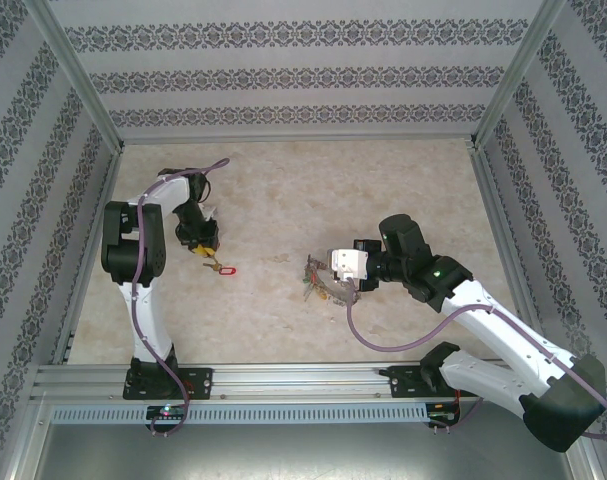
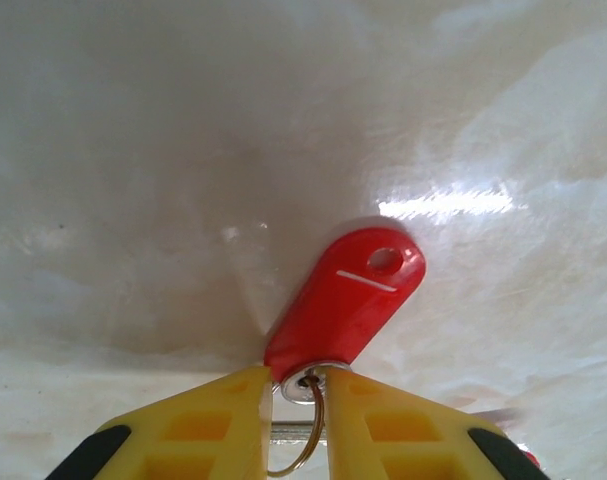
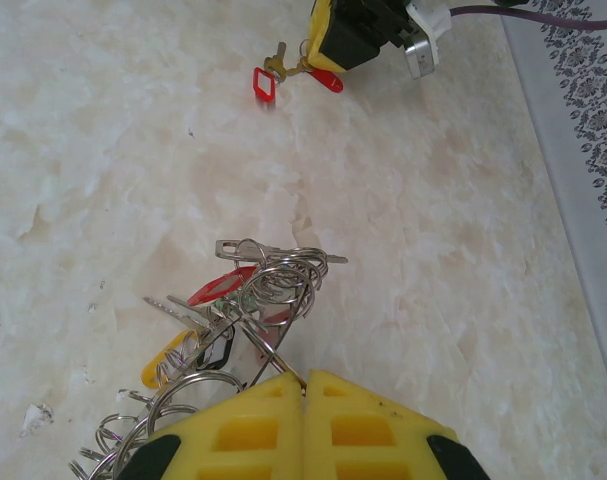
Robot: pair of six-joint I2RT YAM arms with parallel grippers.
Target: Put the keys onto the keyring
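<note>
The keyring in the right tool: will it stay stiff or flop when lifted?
Probably floppy: the keyring is a chain of loose loops, so it may sag from the right tool. Its keys would likely swing and snag.

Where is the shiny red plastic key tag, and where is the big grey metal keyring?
red plastic key tag (image 2: 345, 300): left wrist view, middle of its flat face.
grey metal keyring (image 3: 275, 282): right wrist view, its bunched loops.
</note>
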